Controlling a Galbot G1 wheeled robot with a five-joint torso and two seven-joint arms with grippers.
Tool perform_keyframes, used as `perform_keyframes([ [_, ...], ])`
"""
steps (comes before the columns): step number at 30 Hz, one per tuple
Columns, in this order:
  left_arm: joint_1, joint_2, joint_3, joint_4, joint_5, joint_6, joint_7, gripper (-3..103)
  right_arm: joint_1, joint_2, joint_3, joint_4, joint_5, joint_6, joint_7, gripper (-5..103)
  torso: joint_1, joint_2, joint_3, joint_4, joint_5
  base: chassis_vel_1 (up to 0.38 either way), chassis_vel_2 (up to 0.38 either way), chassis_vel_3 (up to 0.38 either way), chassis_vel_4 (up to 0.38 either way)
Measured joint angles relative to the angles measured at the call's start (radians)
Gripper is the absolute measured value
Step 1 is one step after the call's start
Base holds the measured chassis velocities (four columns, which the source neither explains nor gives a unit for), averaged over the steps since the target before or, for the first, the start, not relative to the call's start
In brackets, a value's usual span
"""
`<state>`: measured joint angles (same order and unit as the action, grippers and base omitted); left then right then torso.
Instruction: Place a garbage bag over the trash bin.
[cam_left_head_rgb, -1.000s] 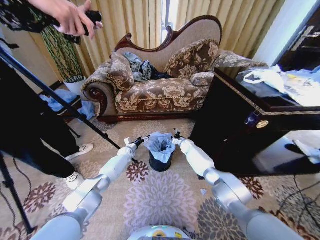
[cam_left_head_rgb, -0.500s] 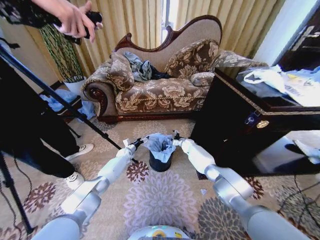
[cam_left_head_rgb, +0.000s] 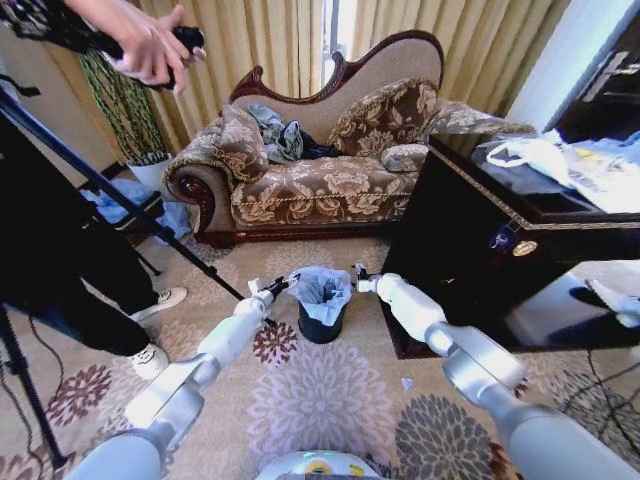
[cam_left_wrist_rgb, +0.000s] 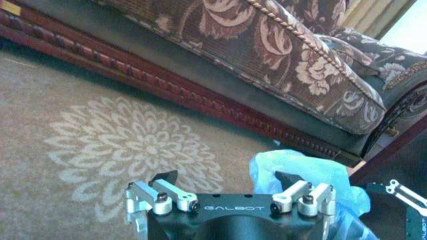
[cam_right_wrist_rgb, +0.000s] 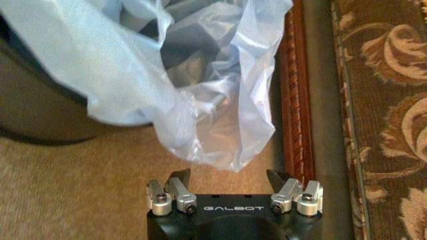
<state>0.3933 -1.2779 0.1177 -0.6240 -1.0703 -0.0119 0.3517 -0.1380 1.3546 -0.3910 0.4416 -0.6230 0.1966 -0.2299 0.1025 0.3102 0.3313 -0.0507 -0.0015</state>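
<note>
The black trash bin (cam_left_head_rgb: 320, 324) stands on the carpet in front of the sofa, with the pale blue garbage bag (cam_left_head_rgb: 321, 289) bunched over its mouth and hanging down its sides. My left gripper (cam_left_head_rgb: 281, 285) sits just left of the bag, open; in the left wrist view the bag (cam_left_wrist_rgb: 308, 175) lies beyond one of its fingers (cam_left_wrist_rgb: 287, 180). My right gripper (cam_left_head_rgb: 358, 281) is a short way right of the bin, open and holding nothing. In the right wrist view the gripper (cam_right_wrist_rgb: 229, 177) faces the hanging bag (cam_right_wrist_rgb: 200, 105) and the bin's dark wall (cam_right_wrist_rgb: 47, 112).
A patterned sofa (cam_left_head_rgb: 310, 180) with a wooden base rail stands close behind the bin. On the right is a dark wooden cabinet (cam_left_head_rgb: 470, 250). A tripod leg (cam_left_head_rgb: 130, 210) and a person's legs (cam_left_head_rgb: 80, 300) are on the left. Open carpet (cam_left_head_rgb: 320, 400) lies in front.
My right gripper has drawn back to the right, away from the bag. The left gripper and the bin have hardly moved.
</note>
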Motion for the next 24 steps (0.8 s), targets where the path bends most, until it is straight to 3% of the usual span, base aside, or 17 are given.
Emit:
perform_keyframes([
  [4,0.005,0.012,-0.002,-0.022,-0.004,0.000,-0.003,100,-0.019,-0.022,0.044,0.051,0.001,-0.019,0.002,76,0.000,0.000,0.000,0.0003,-0.0002,0.000,0.000,0.000,0.000],
  [7,0.011,0.037,-0.009,-0.047,-0.026,0.004,-0.005,100,-0.043,-0.049,0.119,0.115,0.008,-0.024,-0.005,79,0.000,0.000,0.000,-0.0013,-0.0003,0.000,0.000,0.000,0.000],
  [13,-0.002,0.046,-0.026,-0.008,-0.029,0.007,0.005,100,-0.109,-0.122,0.185,0.272,0.051,-0.050,-0.016,91,0.000,0.000,0.000,0.0009,-0.0002,0.000,0.000,0.000,0.000],
  [15,-0.006,0.038,-0.030,-0.004,-0.029,0.013,0.007,100,-0.179,-0.191,0.213,0.414,0.130,-0.091,-0.027,96,0.000,0.000,0.000,0.0002,-0.0002,0.000,0.000,0.000,0.000],
  [16,-0.006,0.038,-0.030,-0.004,-0.029,0.013,0.007,100,-0.179,-0.191,0.213,0.414,0.130,-0.091,-0.027,96,0.000,0.000,0.000,0.0002,-0.0002,0.000,0.000,0.000,0.000],
  [18,-0.003,0.036,-0.027,-0.009,-0.031,0.016,0.009,100,-0.280,-0.262,0.236,0.572,0.267,-0.148,-0.028,97,0.000,0.000,0.000,-0.0012,0.0010,0.000,0.000,0.000,0.000],
  [19,-0.003,0.036,-0.027,-0.009,-0.031,0.016,0.009,100,-0.280,-0.262,0.236,0.572,0.267,-0.148,-0.028,97,0.000,0.000,0.000,-0.0012,0.0010,0.000,0.000,0.000,0.000],
  [23,0.010,0.035,-0.028,-0.034,-0.031,0.018,0.004,100,-0.420,-0.350,0.280,0.768,0.472,-0.217,0.014,100,0.000,0.000,0.000,0.0001,-0.0003,0.000,0.000,0.000,0.000],
  [24,0.010,0.035,-0.028,-0.034,-0.031,0.018,0.004,100,-0.420,-0.350,0.280,0.768,0.472,-0.217,0.014,100,0.000,0.000,0.000,0.0001,-0.0003,0.000,0.000,0.000,0.000],
])
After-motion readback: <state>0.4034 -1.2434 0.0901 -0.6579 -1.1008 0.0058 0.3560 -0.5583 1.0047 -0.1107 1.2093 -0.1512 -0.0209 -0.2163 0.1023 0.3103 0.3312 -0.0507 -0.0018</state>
